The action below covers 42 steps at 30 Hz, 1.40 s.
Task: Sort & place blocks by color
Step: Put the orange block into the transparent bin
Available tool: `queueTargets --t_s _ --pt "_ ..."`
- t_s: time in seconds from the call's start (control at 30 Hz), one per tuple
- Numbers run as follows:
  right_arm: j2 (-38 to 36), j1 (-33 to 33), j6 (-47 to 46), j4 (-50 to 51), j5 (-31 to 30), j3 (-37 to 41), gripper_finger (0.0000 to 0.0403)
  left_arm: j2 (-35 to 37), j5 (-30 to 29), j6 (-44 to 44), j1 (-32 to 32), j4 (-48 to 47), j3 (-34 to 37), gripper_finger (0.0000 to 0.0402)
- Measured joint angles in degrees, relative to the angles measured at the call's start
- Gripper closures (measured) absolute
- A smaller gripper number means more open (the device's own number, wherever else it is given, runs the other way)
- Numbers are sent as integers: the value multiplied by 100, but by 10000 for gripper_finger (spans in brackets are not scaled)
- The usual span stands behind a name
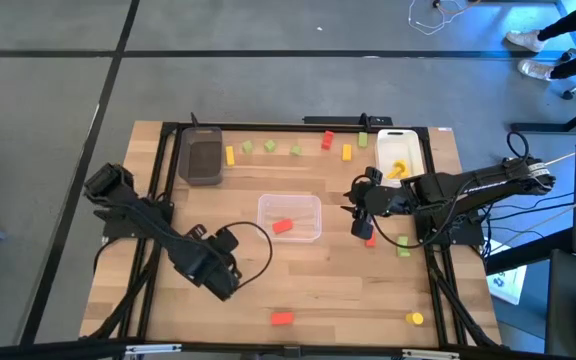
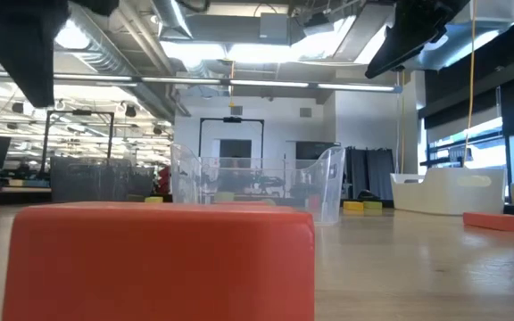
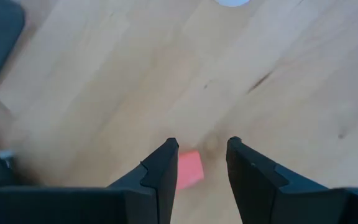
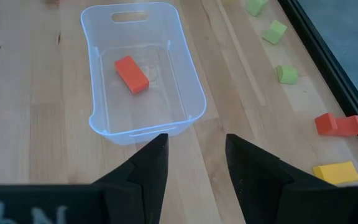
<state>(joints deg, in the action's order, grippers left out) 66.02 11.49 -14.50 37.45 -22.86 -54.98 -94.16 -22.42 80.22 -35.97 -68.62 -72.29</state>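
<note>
Blocks are spread over the desk (image 1: 298,280) in the high view: a row of green, yellow and red ones runs along the 12 o'clock edge, one red block (image 1: 283,226) lies in the clear tray (image 1: 290,217) at the centre, one yellow piece is in the white tray (image 1: 401,157) at 2 o'clock, and the dark grey tray (image 1: 203,157) at 11 o'clock looks empty. The left gripper (image 1: 220,272) hangs at about 8 o'clock, and a red block (image 1: 282,318) lies near the 6 o'clock edge, apart from it. The right gripper (image 1: 361,207) is at about 3 o'clock of the clear tray.

In the low view, the red block (image 2: 159,259) at the near edge fills the front, flat on the desk, with the clear tray (image 2: 257,183) behind it.

In the left wrist view, the left gripper (image 3: 202,163) is partly open and holds nothing. A red block (image 3: 189,169) shows low between its fingers, closer to one finger. In my judgement you should centre the block in the gap first, then descend straight and close.

In the right wrist view, the right gripper (image 4: 196,163) is also partly open and empty, looking at the clear tray (image 4: 143,68) with its red block (image 4: 132,74). Keep this arm away from the tray, I think, so the left one can reach it.
</note>
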Motion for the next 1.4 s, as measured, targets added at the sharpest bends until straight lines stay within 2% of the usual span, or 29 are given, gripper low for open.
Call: queueTargets --t_s 0.23,0.37,0.47,0.63,0.7,0.77,0.93,1.1,1.4 --pt "0 1 0 -2 1 0 242 363 37 1541 -4 25 -31 276" --pt "0 0 1 -4 1 0 242 373 -238 2693 -33 74 -31 276" --pt "0 2 0 -7 1 0 242 373 -194 3942 -11 64 -31 276" --pt "0 0 0 -7 1 0 242 373 571 6745 164 76 -31 276" --pt "0 1 0 -7 1 0 242 373 756 7427 200 151 -31 276" --pt "0 2 0 -7 1 0 242 373 838 7575 210 216 -31 276" --pt "0 -1 0 -9 1 0 242 373 1078 7260 210 251 -31 276" --pt "0 -1 0 -9 1 0 242 338 1837 8340 245 166 -33 268" --pt "0 0 0 -16 1 0 242 187 1862 9214 247 91 278 177"
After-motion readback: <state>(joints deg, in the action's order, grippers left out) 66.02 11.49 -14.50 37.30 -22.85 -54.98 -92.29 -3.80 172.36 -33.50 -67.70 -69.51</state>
